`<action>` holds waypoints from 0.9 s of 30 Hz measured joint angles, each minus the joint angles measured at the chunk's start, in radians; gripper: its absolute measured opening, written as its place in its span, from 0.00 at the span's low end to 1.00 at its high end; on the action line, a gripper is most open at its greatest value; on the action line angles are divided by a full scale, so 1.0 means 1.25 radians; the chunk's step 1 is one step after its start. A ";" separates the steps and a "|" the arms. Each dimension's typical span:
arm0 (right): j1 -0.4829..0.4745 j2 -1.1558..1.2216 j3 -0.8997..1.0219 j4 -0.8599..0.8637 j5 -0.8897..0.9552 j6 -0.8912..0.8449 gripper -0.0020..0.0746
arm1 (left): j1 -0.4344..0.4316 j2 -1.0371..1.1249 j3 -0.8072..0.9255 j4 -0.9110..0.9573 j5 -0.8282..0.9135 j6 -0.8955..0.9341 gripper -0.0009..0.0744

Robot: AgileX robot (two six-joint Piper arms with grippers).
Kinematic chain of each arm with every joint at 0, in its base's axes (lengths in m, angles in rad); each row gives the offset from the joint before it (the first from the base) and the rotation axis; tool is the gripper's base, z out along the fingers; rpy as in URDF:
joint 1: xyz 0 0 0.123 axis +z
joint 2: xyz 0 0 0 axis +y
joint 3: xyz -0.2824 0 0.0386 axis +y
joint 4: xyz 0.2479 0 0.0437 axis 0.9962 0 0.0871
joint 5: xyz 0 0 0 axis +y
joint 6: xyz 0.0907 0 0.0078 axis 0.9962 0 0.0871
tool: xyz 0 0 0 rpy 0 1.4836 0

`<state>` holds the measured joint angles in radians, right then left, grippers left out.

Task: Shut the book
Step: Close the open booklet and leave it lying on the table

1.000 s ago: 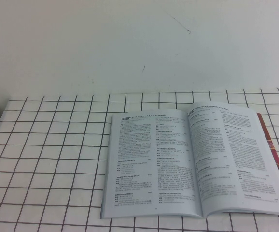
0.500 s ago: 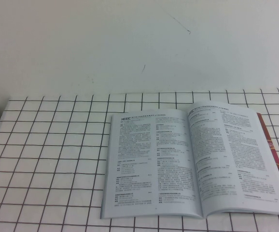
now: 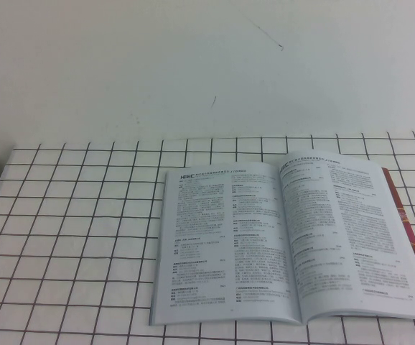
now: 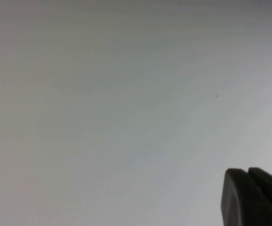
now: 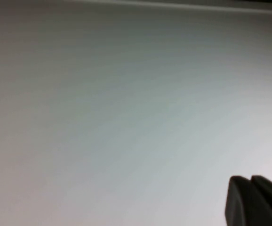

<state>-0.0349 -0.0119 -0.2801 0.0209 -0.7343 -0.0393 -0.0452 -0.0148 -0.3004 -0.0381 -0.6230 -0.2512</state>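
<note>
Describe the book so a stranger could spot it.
On the white, black-gridded cloth, toward the robot's right, the book lies open and flat. The left end effector and right end effector each show only as a dark shape at the edge of their own wrist view. Dense print across two pages and a red strip along its right edge set the book apart.

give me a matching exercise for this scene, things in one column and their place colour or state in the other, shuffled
1 book
2 tablecloth
3 red cover edge
4 left gripper and right gripper

a white with black grid
b out of the high view, facing a blank pale surface
c lying open, on the robot's right
d along the book's right side

Pairs: 1-c, 2-a, 3-d, 4-b
</note>
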 joint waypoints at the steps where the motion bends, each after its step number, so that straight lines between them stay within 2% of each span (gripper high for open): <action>1: 0.000 0.000 -0.042 -0.006 0.031 0.031 0.02 | 0.000 0.000 -0.035 0.000 0.035 0.000 0.01; 8: 0.000 0.085 -0.281 -0.017 0.236 0.149 0.02 | 0.000 0.080 -0.262 0.030 0.246 0.000 0.01; 14: 0.000 0.279 -0.436 -0.017 0.668 0.171 0.02 | 0.000 0.227 -0.381 0.039 0.562 -0.003 0.01; 20: 0.006 0.473 -0.464 0.069 0.976 0.181 0.02 | 0.000 0.436 -0.405 -0.031 0.936 -0.003 0.01; 23: 0.036 0.565 -0.464 0.129 1.067 0.170 0.02 | 0.000 0.546 -0.405 -0.063 1.050 -0.005 0.01; 27: 0.090 0.693 -0.464 0.195 1.132 0.017 0.02 | 0.000 0.678 -0.405 -0.088 1.105 -0.005 0.01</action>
<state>0.0776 0.8547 -0.8603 0.2643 0.6802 -0.0186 -0.0452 0.8332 -0.8062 -0.1485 0.7588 -0.2578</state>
